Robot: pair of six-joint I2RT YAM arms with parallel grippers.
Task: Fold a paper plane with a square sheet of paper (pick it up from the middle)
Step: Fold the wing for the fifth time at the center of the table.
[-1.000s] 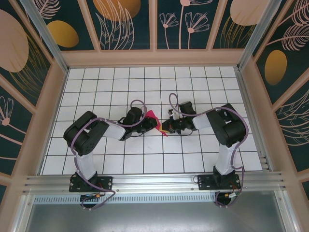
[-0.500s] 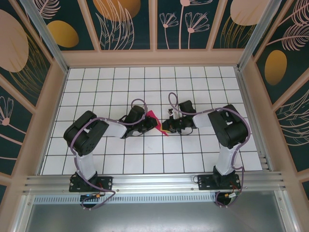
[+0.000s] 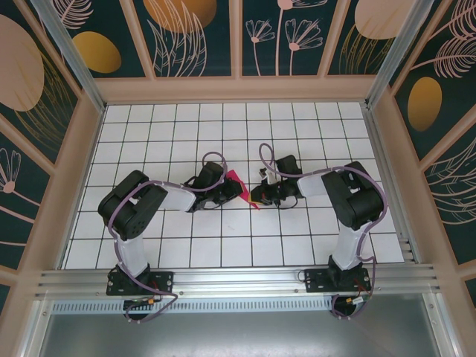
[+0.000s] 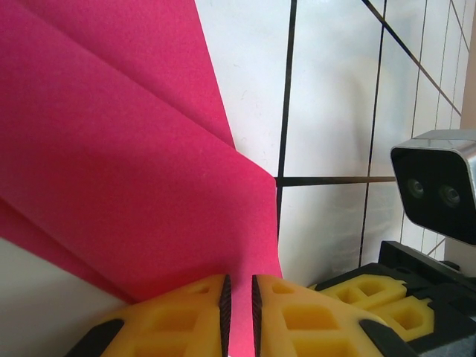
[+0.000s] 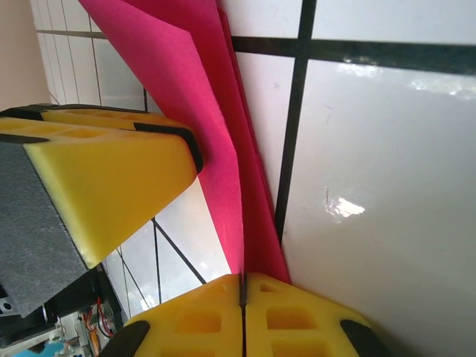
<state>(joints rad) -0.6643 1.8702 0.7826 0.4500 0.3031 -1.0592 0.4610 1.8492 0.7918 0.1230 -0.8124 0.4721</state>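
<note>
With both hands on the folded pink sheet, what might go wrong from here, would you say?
1. The left hand rests on the folded pink sheet and the right hand pinches it close by; pulling apart may tear it.
2. The right hand grips just a thin edge, which may slip out.

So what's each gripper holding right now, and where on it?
Only the right one holds the folded pink paper: left gripper just rests on its left side, right gripper pinches its right-side edge.
</note>
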